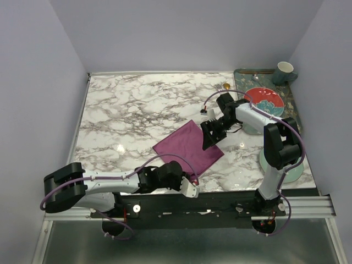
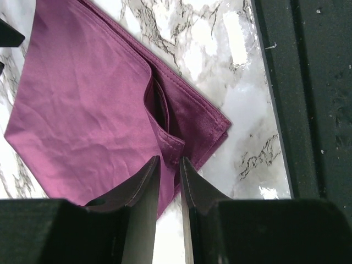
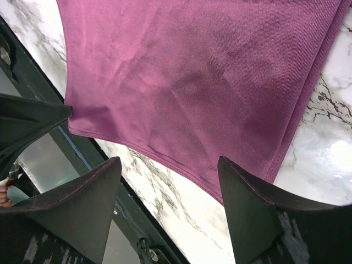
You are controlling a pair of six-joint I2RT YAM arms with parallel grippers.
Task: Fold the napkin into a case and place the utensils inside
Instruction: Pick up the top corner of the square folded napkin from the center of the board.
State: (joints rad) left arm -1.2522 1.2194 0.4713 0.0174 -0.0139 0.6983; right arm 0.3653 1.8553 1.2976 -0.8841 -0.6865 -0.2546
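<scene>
Bracketing the napkin (image 2: pixel 82 110) pocket fold, left fingers (image 2: pixel 140 192) show no readable hold; right fingers (image 3: pixel 247 203) hang released above.

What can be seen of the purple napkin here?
The napkin is shiny plum-purple cloth with stitched hems, lightly creased, lying folded in layers on the marble table, set diagonally. At its near corner a layer lifts into a small loop, right at the left gripper tips; a pinch is unclear. The right gripper hangs open over its far side.
</scene>
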